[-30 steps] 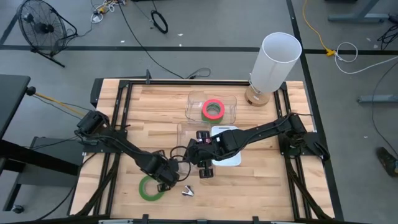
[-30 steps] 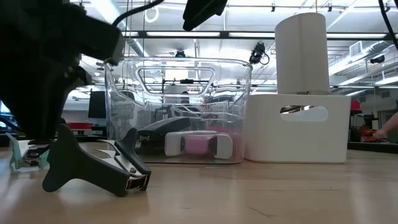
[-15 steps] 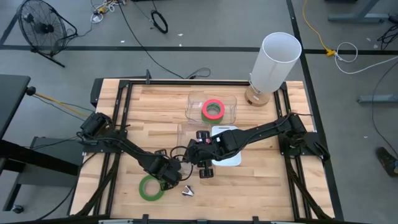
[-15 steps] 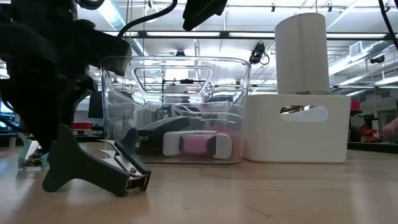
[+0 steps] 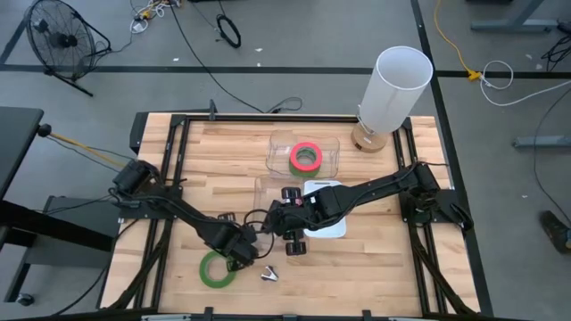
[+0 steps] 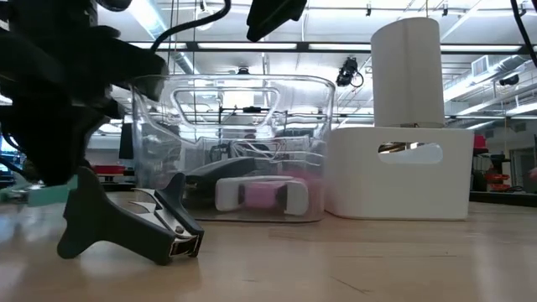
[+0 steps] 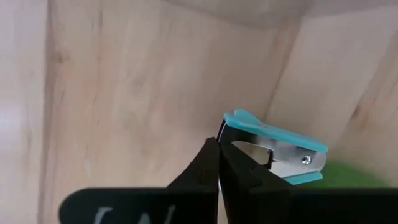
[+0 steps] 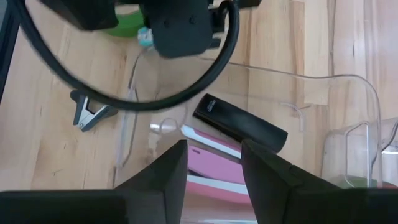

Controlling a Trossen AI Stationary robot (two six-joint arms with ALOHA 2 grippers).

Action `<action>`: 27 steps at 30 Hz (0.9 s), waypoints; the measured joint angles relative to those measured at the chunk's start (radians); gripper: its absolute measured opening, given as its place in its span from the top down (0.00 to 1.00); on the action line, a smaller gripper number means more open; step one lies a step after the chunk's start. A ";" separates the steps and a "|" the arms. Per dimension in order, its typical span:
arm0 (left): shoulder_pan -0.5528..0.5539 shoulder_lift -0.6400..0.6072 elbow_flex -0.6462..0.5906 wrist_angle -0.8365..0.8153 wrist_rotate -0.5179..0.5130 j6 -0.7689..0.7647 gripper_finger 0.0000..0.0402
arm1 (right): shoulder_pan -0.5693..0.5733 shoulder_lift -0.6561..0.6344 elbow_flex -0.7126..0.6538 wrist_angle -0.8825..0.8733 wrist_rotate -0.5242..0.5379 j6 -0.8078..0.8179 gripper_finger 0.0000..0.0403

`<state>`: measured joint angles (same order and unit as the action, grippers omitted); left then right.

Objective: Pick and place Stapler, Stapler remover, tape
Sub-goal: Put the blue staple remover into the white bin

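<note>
Risk: left hand [image 7: 217, 180], fingers pinched on teal staple remover [image 7: 277, 152] near worktop [image 5: 223, 152] front edge above green tape [image 5: 214, 270], holds only its tip, could slip; right hand [image 8: 214, 165] open over clear bin [image 8: 348, 118].

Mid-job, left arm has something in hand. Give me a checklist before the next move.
1. Left end effector gripping the teal staple remover: ok, shut on its edge.
2. Right end effector free: ok, open and empty, above the clear bin.
3. Bin contents: ok, black stapler and pink stapler lie inside.
4. Dark staple remover placed: not ok, on the table.
5. Loose green tape ring placed: not ok, on the table.
</note>
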<state>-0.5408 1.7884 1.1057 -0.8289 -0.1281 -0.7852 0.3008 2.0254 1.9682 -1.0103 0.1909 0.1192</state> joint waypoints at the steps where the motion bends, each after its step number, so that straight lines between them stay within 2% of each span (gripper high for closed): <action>1: -0.001 -0.007 0.000 -0.022 0.000 -0.005 0.99 | 0.000 0.000 0.000 0.000 0.000 0.000 0.63; 8: -0.021 -0.037 0.073 -0.233 -0.069 -0.019 1.00 | 0.000 0.000 0.000 0.003 0.000 -0.003 0.63; 17: -0.043 -0.064 0.219 -0.390 -0.181 -0.015 1.00 | 0.000 0.000 0.000 -0.013 0.009 -0.015 0.63; 21: -0.053 -0.064 0.309 -0.503 -0.330 -0.014 1.00 | -0.006 0.000 -0.012 0.028 0.077 -0.027 0.63; 27: -0.052 -0.064 0.411 -0.577 -0.636 -0.010 1.00 | -0.020 0.001 -0.080 0.195 0.081 -0.034 0.63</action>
<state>-0.5930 1.7245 1.5169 -1.4060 -0.7642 -0.7949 0.2812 2.0266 1.8881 -0.8158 0.2721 0.0856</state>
